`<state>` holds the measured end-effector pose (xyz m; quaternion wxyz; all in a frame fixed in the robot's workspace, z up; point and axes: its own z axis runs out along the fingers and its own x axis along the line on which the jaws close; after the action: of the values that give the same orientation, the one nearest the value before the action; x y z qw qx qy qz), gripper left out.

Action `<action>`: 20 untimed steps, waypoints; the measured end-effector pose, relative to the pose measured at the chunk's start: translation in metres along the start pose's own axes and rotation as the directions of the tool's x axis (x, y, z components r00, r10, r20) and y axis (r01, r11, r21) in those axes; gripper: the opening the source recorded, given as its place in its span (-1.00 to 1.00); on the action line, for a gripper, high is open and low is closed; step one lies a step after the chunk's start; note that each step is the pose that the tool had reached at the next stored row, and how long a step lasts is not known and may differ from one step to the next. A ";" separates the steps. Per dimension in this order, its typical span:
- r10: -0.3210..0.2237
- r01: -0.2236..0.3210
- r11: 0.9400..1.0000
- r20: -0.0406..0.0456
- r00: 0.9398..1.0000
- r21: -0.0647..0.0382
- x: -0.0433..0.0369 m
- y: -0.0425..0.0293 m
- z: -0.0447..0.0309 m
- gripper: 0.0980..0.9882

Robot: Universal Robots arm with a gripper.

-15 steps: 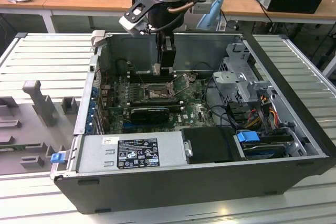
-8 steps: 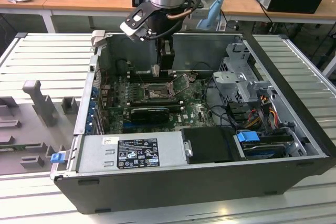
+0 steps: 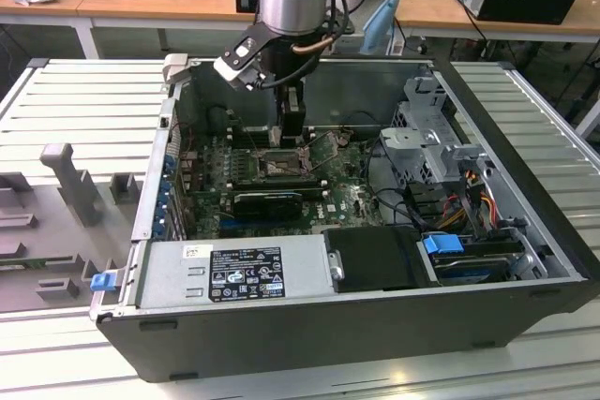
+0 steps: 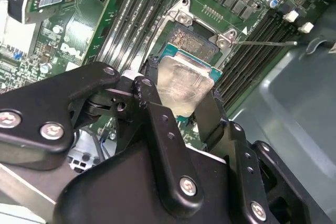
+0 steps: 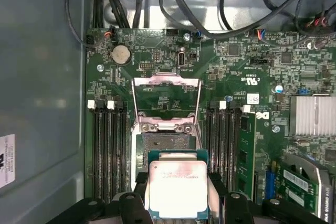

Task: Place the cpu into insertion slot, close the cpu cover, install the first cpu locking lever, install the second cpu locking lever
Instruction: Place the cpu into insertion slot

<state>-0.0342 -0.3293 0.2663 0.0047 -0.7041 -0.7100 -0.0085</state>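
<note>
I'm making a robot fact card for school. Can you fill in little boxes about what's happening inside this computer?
Holding: gripper shut on the cpu
Cpu place: partly over the insertion slot, not yet in it
Slot: bare and dark, waiting
Cover: cpu cover flipped open, away from the slot
Around it: green motherboard inside an open computer case

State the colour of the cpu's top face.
Pale silver-grey; the cpu shows best in the first wrist view.

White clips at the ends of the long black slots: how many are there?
4. Two clips beside one edge of the open cover, two beside the other. The claw may hide others.
</note>
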 end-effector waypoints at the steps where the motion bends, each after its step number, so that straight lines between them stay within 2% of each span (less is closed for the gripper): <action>1: 0.001 -0.001 1.000 0.000 1.000 0.000 -0.0001 -0.0010 0.0052 -0.04; 3: 0.001 -0.001 1.000 0.000 1.000 0.000 -0.0001 -0.0015 0.0127 -0.04; 6: 0.040 -0.040 0.999 0.000 0.999 -0.001 0.0003 -0.0017 0.0238 -0.04; 9: 0.033 -0.033 0.999 0.000 0.999 -0.001 0.0007 -0.0019 0.0343 -0.04; 12: 0.023 -0.023 1.000 -0.001 1.000 0.000 0.0008 -0.0021 0.0417 -0.04; 16: 0.023 -0.023 1.000 -0.001 1.000 0.000 0.0050 -0.0021 0.0482 -0.04; 18: 0.023 -0.023 1.000 -0.001 1.000 0.000 0.0056 -0.0023 0.0556 -0.04; 20: 0.023 -0.023 1.000 -0.001 1.000 0.000 0.0065 -0.0023 0.0579 -0.04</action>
<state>-0.0363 -0.3217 0.2085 0.0051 -0.7124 -0.7017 -0.0090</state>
